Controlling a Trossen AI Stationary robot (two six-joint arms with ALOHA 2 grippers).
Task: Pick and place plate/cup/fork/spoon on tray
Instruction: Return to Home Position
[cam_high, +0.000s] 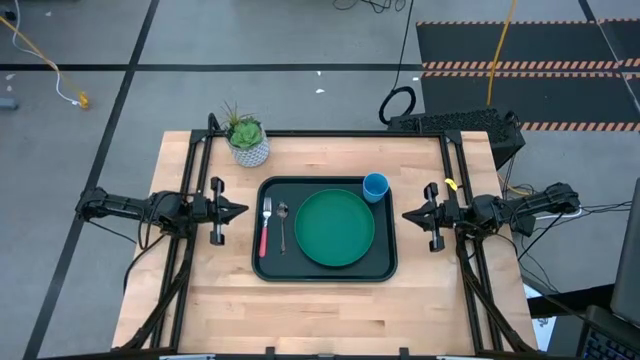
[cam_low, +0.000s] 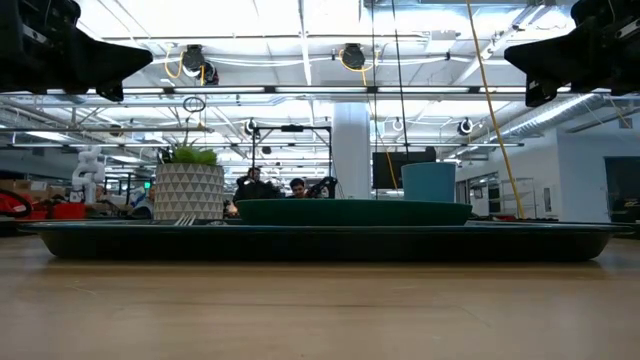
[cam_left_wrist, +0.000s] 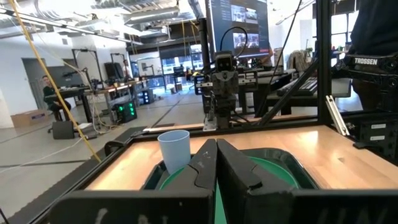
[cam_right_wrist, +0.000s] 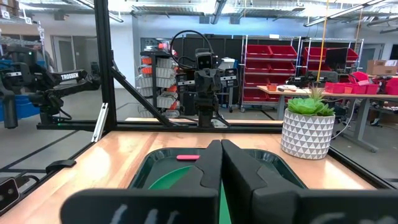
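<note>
Tray (cam_high: 270, 268), dark green, on bench (cam_high: 210, 300): green plate (cam_high: 335, 229) centred, blue cup (cam_high: 375, 186) at corner. Fork (cam_high: 265, 228), spoon (cam_high: 283, 225) beside plate, clear only from above. Left claw (cam_high: 240, 210), right claw (cam_high: 408, 214): clenched, empty, flanking tray.

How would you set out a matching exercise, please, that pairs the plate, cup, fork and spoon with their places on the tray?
Things:
1. plate
2. cup
3. fork
4. spoon

Places on the tray, by the high view:
A. between the fork and the plate
B. in a corner on the side of the right gripper
C. along the edge nearest the left gripper
D. filling the middle of the tray

Pairs: 1-D; 2-B; 3-C; 4-A
</note>
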